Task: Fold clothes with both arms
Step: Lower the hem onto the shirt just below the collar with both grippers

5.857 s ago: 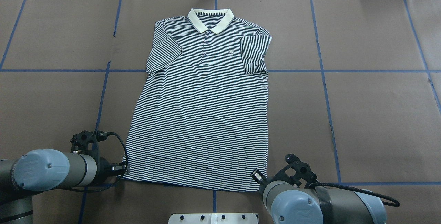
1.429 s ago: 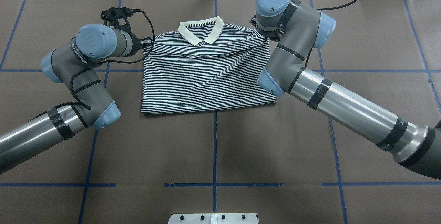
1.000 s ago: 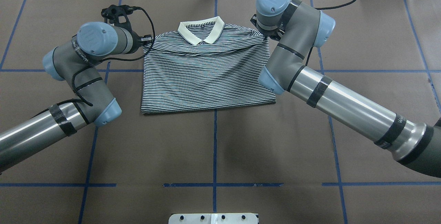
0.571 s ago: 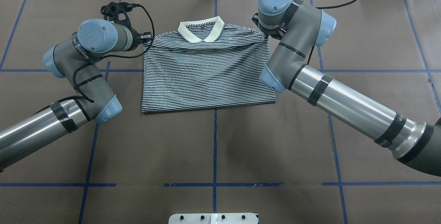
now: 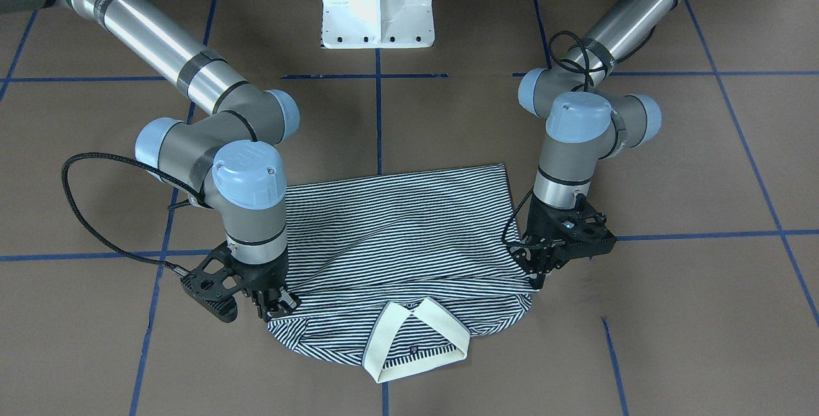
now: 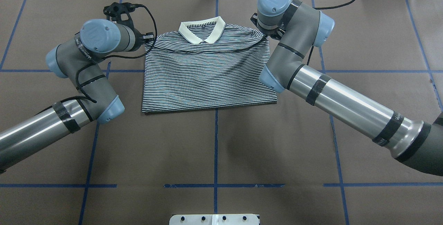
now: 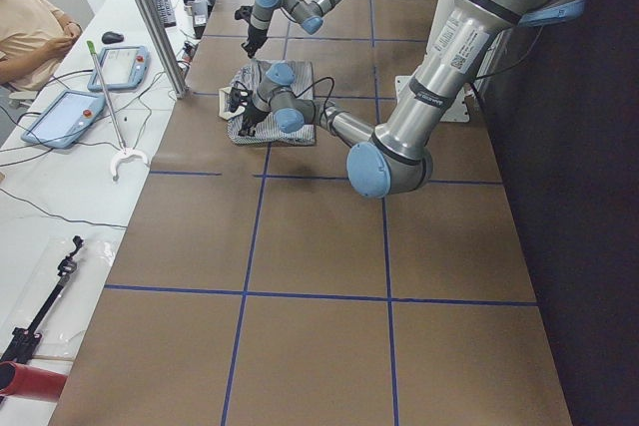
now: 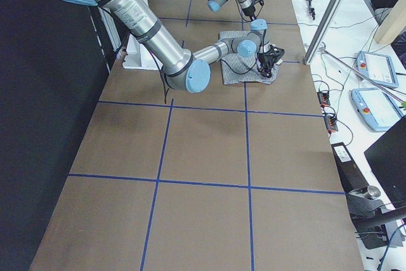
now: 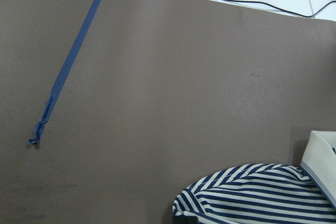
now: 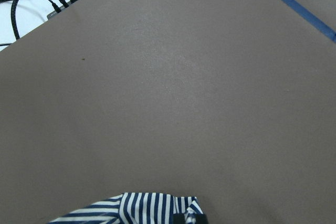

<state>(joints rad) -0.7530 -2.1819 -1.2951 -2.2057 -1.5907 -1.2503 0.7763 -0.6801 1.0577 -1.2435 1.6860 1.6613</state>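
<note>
While the shirt (image 5: 397, 224) lies folded in half on the bench (image 5: 672, 166), the left gripper (image 5: 537, 280) and right gripper (image 5: 276, 304) each pinch a corner beside the collar (image 5: 416, 347).

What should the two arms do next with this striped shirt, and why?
Probably keep hold with the left end effector and right end effector and draw the hem back a little from the collar. Each pinches a hem corner, and the navy-and-white striped polo shirt already lies folded in half, hem up at the shoulders below the cream collar.
</note>
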